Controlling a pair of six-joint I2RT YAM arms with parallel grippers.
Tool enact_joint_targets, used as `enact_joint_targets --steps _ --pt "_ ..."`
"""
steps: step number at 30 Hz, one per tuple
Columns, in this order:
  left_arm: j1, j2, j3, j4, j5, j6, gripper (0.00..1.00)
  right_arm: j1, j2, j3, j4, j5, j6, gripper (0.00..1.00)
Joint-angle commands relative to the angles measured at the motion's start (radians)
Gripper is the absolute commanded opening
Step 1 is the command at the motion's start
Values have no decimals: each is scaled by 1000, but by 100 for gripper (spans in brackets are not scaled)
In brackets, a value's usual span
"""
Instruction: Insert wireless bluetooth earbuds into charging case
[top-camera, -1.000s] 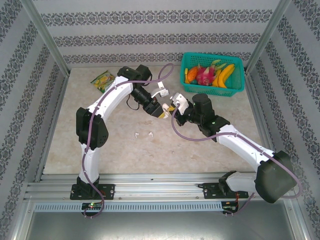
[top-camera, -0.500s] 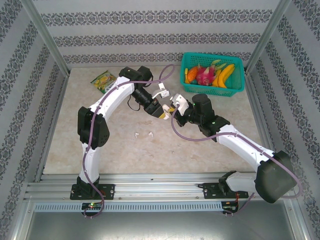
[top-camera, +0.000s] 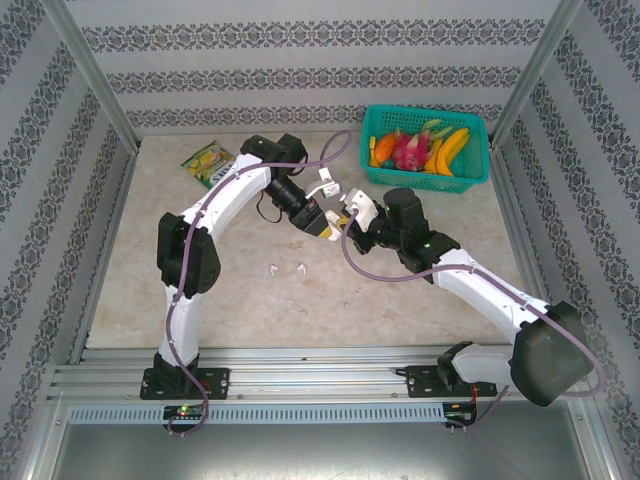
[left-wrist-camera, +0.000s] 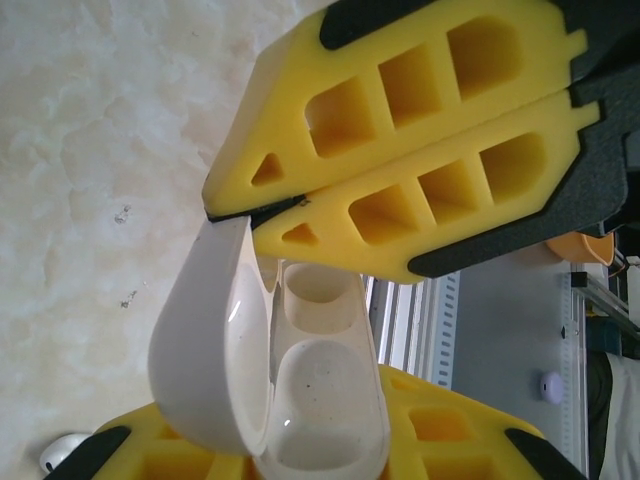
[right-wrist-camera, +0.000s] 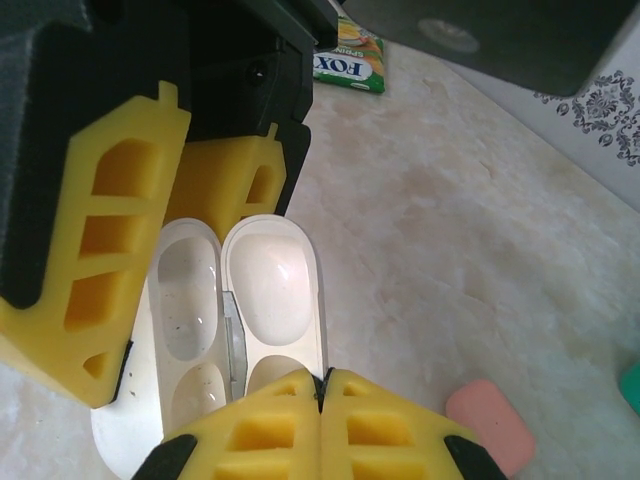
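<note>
Right fingers closed on lid (left-wrist-camera: 200, 320) | left fingers clamp charging case (left-wrist-camera: 325, 400)

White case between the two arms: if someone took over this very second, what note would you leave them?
Left gripper: holding the white case.
Right gripper: shut on the tip of the case's lid, so the two hold it open between them.
Earbuds: two white earbuds lie on the table in front of the left arm.
Pink case: shut, on the table.
Done: white case opened; both its sockets are empty.
Left: seat the earbuds, close the lid, then probably the pink case.
</note>
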Motion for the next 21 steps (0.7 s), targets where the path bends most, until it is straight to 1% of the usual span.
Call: enact_joint_targets --steps 1,2,3,5,7,8,10,13,15,16,17,18,21 --pt "-10 13 7 -38 16 25 17 11 -19 46 37 28 -3 0" --pt "-9 9 3 -29 12 21 15 11 -22 48 36 45 5 0" --pt "-8 6 -1 -20 10 18 13 11 -26 50 34 61 12 3" --pt "-8 -6 -16 11 2 7 9 7 -36 53 27 94 27 24" --pt "-6 -21 -34 50 -7 -8 3 -1 -51 53 16 118 49 38" --pt "-1 -31 -47 78 -9 -20 0 -8 -60 54 8 125 63 44" --pt "10 -56 -76 138 -11 -49 0 -25 -84 49 -8 132 90 54" --pt "34 -108 -139 257 -8 -102 0 -52 -127 36 -35 135 131 63" --pt "52 -151 -192 351 -25 -146 0 -68 -155 26 -51 139 159 70" --pt "58 -175 -220 402 -35 -168 0 -75 -167 22 -55 150 180 77" --pt "63 -199 -249 453 -49 -189 0 -81 -177 20 -65 167 206 90" --pt "64 -222 -275 498 -67 -207 0 -87 -181 24 -78 172 231 98" --pt "65 -302 -375 662 -139 -266 0 -134 -172 77 -194 128 291 98"
